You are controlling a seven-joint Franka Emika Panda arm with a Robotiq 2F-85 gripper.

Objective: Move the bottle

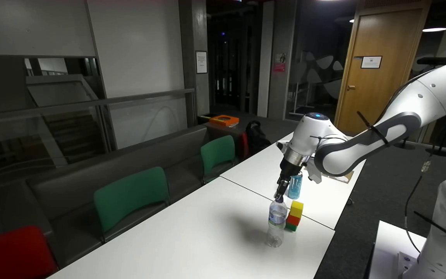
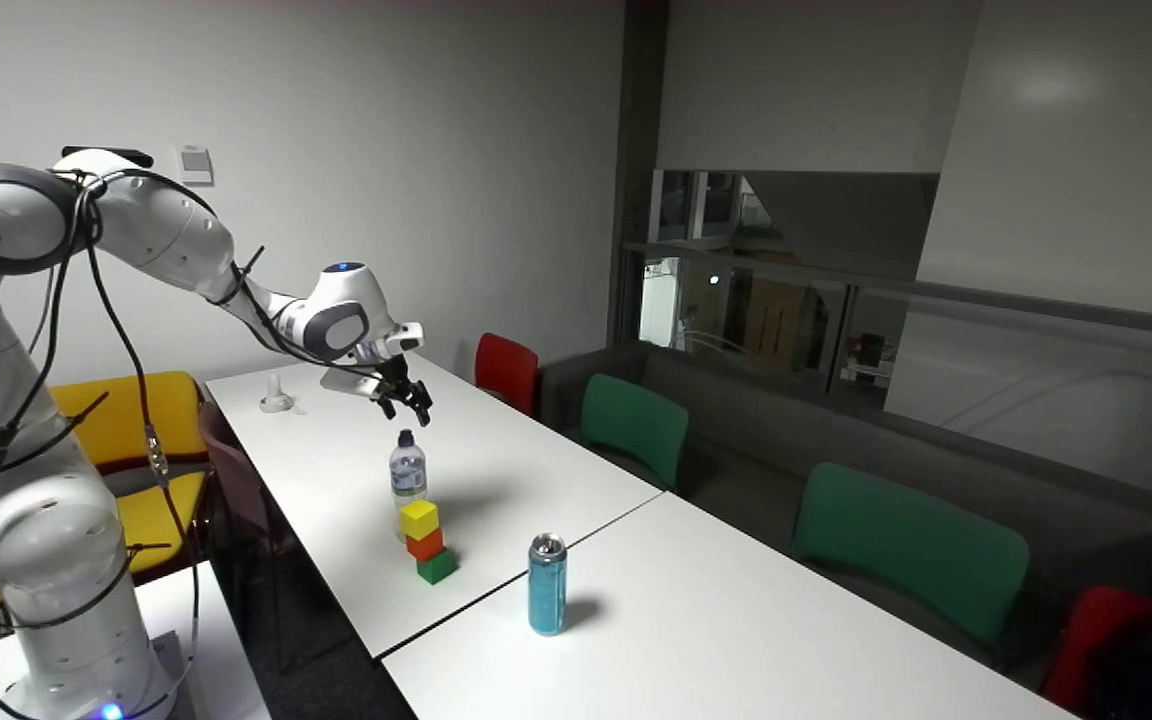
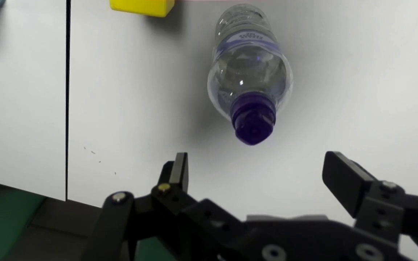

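The clear bottle with the dark blue cap (image 1: 277, 223) stands upright on the white table, and it also shows in an exterior view (image 2: 408, 468). My gripper (image 2: 407, 414) is above the bottle's cap, with a small gap between them in that view. In the wrist view my gripper (image 3: 257, 157) is open, with nothing between its two fingers. The bottle (image 3: 249, 72) lies ahead of the fingertips there, its cap pointing toward the gap between them. In an exterior view the gripper tip (image 1: 279, 195) overlaps the cap, so contact cannot be told from there.
A stack of yellow, orange and green blocks (image 2: 425, 542) stands close beside the bottle. A light-blue can (image 2: 547, 588) stands past the table seam. A small white object (image 2: 276, 397) is at the table's far end. Green chairs (image 1: 132, 197) line one long side.
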